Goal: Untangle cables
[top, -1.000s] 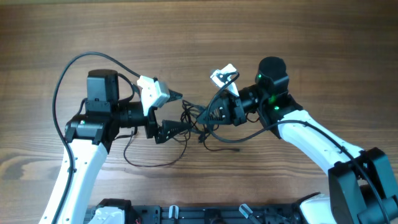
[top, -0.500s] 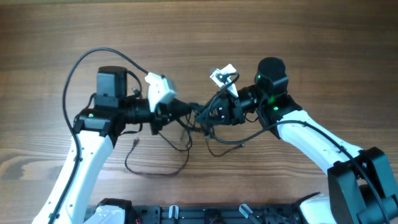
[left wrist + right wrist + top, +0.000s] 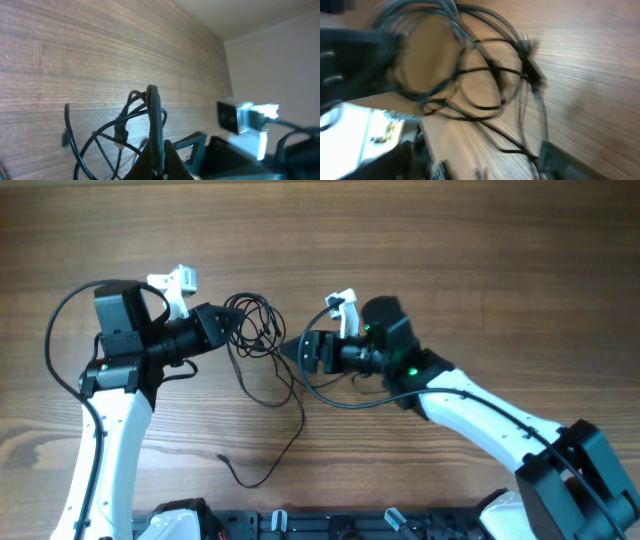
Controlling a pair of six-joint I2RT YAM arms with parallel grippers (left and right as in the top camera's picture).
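Observation:
The cables [image 3: 252, 330] form a loose bundle of thin black loops just left of the table's middle. One strand [image 3: 287, 442] trails down toward the front and ends in a small plug. My left gripper [image 3: 232, 323] is shut on a strand at the bundle's left side. In the left wrist view its jaws [image 3: 159, 161] pinch a cable [image 3: 152, 107] that rises in a loop. My right gripper [image 3: 298, 350] stands open just right of the bundle. In the blurred right wrist view the loops [image 3: 470, 65] lie ahead of its spread jaws [image 3: 480, 165], and a strand passes by the right finger.
The table [image 3: 480, 260] is bare wood. The left arm's thick black cable [image 3: 58, 340] arcs out to the far left. A black equipment rail [image 3: 300, 525] runs along the front edge. The right arm [image 3: 480, 405] stretches in from the lower right.
The left gripper moved left and toward the back and shut on the cables. The right gripper opened, let go, and followed leftward. The bundle has loosened, with a strand now trailing forward.

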